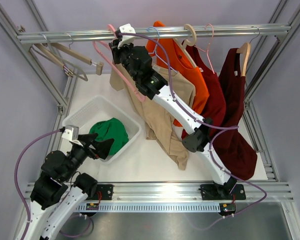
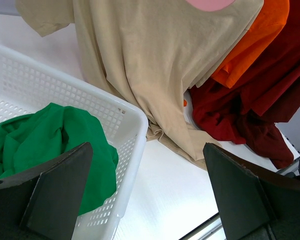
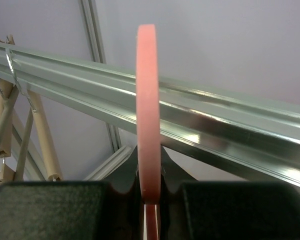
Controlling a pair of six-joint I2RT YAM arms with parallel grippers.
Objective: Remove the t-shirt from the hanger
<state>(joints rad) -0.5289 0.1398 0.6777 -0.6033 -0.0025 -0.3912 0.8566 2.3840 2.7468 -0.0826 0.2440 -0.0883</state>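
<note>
A pink hanger (image 1: 111, 30) is up at the metal rail (image 1: 200, 31). My right gripper (image 1: 119, 46) is shut on it. In the right wrist view the pink band (image 3: 149, 100) stands edge-on, pinched between the fingers of the right gripper (image 3: 150, 195), with the rail just behind. A beige t-shirt (image 1: 162, 122) hangs below this hanger and along the right arm, its hem bunched on the table. In the left wrist view the beige t-shirt (image 2: 140, 55) fills the top. My left gripper (image 1: 102, 147) is open and empty over the basket's near corner, its jaws (image 2: 147, 147) wide apart.
A white basket (image 1: 97, 102) at the left holds a green garment (image 1: 110, 132). An orange shirt (image 1: 187, 70) and dark red shirts (image 1: 230, 110) hang to the right of the beige one. Bare wooden hangers (image 1: 65, 55) hang at the rail's left end.
</note>
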